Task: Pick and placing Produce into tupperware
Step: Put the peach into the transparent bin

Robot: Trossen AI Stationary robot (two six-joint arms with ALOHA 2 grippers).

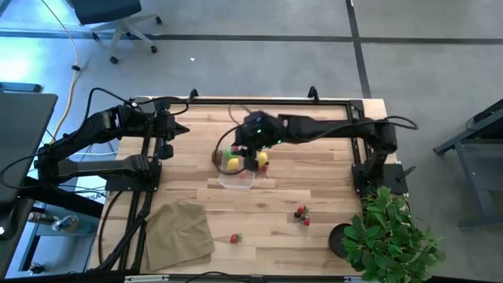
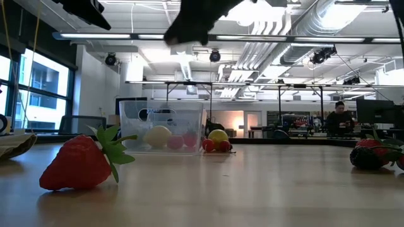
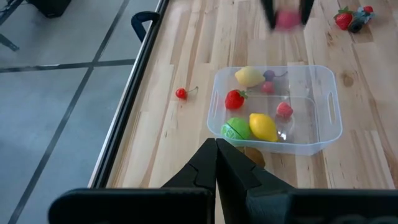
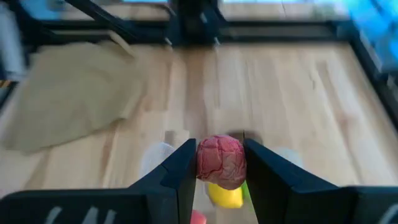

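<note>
Fingers, right gripper point(image 4: 219, 167): closed partway on a pink-red raspberry point(image 4: 221, 162), one dark finger against each side; the berry sits between the tips, most of it showing.
Position, right gripper: hangs above the tupperware point(image 1: 236, 179) near mid-table, reaching in from the right side.
Fingers, left gripper point(image 3: 217, 163): pressed together, holding nothing; parked over the table's left part, looking across at the tub.
Tupperware contents: left wrist view shows one yellow lemon point(image 3: 263, 126), a green fruit point(image 3: 236, 129), a strawberry point(image 3: 234, 99) and small pink-red pieces inside the clear tub.
Loose produce: a cherry point(image 3: 181, 93) just beside the tub; a strawberry point(image 1: 234, 238) near the front edge by the tan cloth point(image 1: 179, 230); a red and dark cluster point(image 1: 302, 215) toward the right front.
Step in hand, judged: carrying the raspberry over the tub for release.
Doing it well: centre the berry over a bare patch of tub floor, lower until it sits inside the walls, then part the fingers; a high drop risks a bounce off the lemon.
Edges: tub walls are low and clear, easy to clip on descent; keep the fingertips inside the rim line.
Open room: bare wood in front of the tub; the potted plant point(image 1: 389, 236) stands well apart at the right front corner.
</note>
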